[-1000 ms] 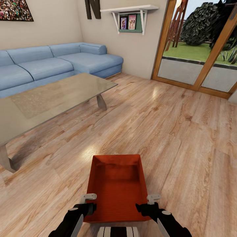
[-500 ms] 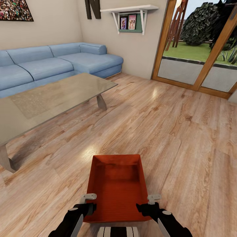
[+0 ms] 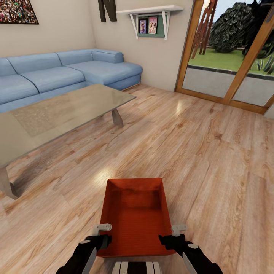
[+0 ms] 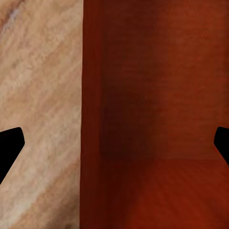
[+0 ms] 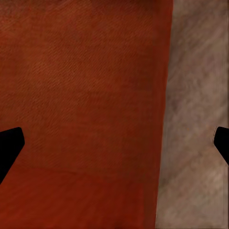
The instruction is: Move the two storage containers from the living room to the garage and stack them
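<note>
One red-orange bin [image 3: 136, 219] sits at the lower middle of the frame. Two grippers reach toward it, the left gripper [image 3: 102, 233] at its lower left edge and the right gripper [image 3: 176, 234] at its lower right edge. One blue sofa [image 3: 57, 74] fills the upper left, and one low table [image 3: 53, 116] stands below it. One wall shelf [image 3: 150, 10] at top centre has two pictures [image 3: 148, 26] beneath it.
</note>
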You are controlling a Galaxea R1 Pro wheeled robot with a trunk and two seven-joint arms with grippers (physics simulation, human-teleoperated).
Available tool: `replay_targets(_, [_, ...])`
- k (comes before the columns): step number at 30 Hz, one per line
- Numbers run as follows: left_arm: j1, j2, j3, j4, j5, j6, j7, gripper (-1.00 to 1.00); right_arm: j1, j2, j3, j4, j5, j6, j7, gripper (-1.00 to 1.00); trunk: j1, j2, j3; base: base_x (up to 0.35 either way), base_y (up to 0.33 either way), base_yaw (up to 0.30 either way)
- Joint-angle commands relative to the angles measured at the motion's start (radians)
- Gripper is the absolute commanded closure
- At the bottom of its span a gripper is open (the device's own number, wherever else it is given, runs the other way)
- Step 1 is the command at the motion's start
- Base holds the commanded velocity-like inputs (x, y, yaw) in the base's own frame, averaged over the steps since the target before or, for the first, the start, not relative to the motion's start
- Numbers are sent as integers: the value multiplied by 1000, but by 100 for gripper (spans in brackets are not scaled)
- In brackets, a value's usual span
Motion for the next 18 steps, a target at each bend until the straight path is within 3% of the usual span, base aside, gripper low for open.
replay_targets(1, [0, 0, -2, -1, 6, 5, 7, -100, 0, 0, 1, -2, -2, 6, -4, -100, 4, -8, -4, 0, 0, 0])
replay_targets(4, [0, 0, -2, -1, 6, 5, 7, -100, 0, 0, 2, -2, -2, 6, -11, -100, 15, -28, -13, 0, 0, 0])
replay_targets(18, [0, 2, -2, -2, 8, 5, 7, -100, 0, 0, 2, -2, -2, 5, -14, -100, 15, -28, -13, 0, 0, 0])
